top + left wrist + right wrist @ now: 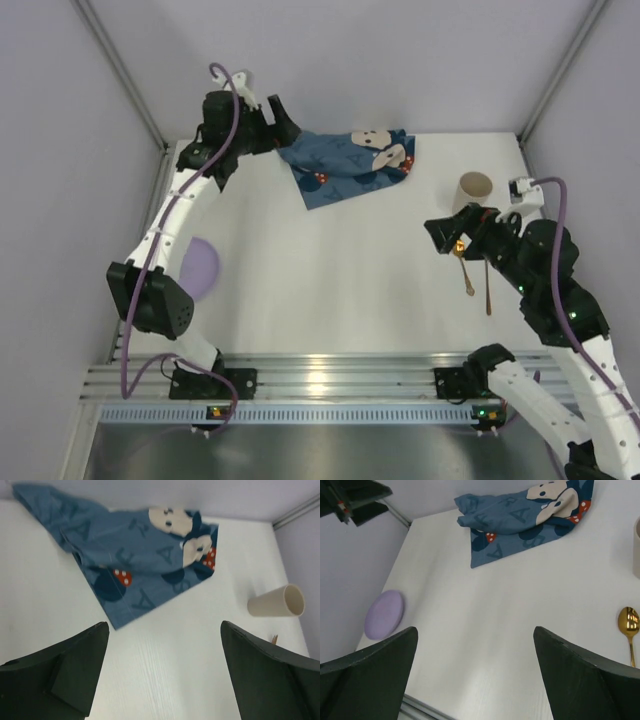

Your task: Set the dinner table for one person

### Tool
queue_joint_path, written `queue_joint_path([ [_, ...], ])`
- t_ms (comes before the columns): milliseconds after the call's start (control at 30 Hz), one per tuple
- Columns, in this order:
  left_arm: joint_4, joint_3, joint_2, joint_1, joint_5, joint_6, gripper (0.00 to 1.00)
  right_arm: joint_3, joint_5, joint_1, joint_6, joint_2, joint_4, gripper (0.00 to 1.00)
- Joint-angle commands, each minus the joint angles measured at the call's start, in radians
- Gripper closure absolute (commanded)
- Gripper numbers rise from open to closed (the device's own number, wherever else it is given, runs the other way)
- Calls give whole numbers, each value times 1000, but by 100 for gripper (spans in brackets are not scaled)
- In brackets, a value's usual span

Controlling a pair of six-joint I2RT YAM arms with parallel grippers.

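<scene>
Inside a small room with pale walls [60, 120] and shiny metal posts [120, 70] in the far corners, the big white surface [350, 290] filled the floor of the space. It lay flat, and a metal rail [320, 380] ran along its near edge, where both arms were bolted on.

A blue cloth [350, 165] with a cartoon mouse lay crumpled at the far side, a bit left of the middle. A tan cup [475, 188] sat to the right of it, well apart from the cloth. A gold spoon [466, 275] lay nearer on the right, with another thin gold piece [488, 290] just beside it. A purple plate [203, 265] rested at the left edge, partly hidden by the left arm.

The left claw [283, 120] hung over the far left corner, just by the cloth's edge. Its fingers [75, 670] were spread wide and held nothing. The right claw [440, 238] hung near the cup and the spoon, also spread wide with nothing in it.
</scene>
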Motion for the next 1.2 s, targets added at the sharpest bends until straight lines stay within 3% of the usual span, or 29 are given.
queue_joint_path([
  [0,-230,70,14,-94,-156,-49,2,55,29,14,-29,-52,-88,0],
  [67,-306,169,54,-195,-322,-5,2,67,20,14,-47,-57,-128,0],
  [100,-321,224,63,-271,-473,55,1,67,16,14,-49,-60,-162,0],
  [133,-255,199,54,-292,-509,75,2,62,18,13,-49,-65,-177,0],
  [167,-175,141,37,-292,-504,77,2,58,21,13,-41,-68,-191,0],
  [233,-52,-80,3,-211,-400,-73,2,58,20,13,-29,-69,-213,0],
  [300,28,-219,64,-57,-44,-289,2,67,26,13,-24,-71,-216,0],
  [333,31,-234,95,-37,-19,-363,2,73,36,13,-29,-69,-220,0],
  [400,-2,-234,171,-69,-46,-382,3,96,67,13,-33,-66,-240,0],
  [433,-66,-218,193,-95,-223,-368,3,111,96,11,-27,-57,-255,0],
  [500,-108,-150,277,-137,-290,-328,4,137,102,13,-30,-45,-277,0],
  [633,-216,-20,437,-135,-284,-340,7,145,121,13,2,-19,-302,0],
  [933,-199,123,627,-137,-270,-373,12,171,165,13,37,58,-318,0],
  [1067,-197,169,704,-134,-247,-368,19,154,171,13,59,75,-314,0],
  [1167,-199,212,764,-134,-208,-379,35,147,176,13,62,93,-312,0],
])
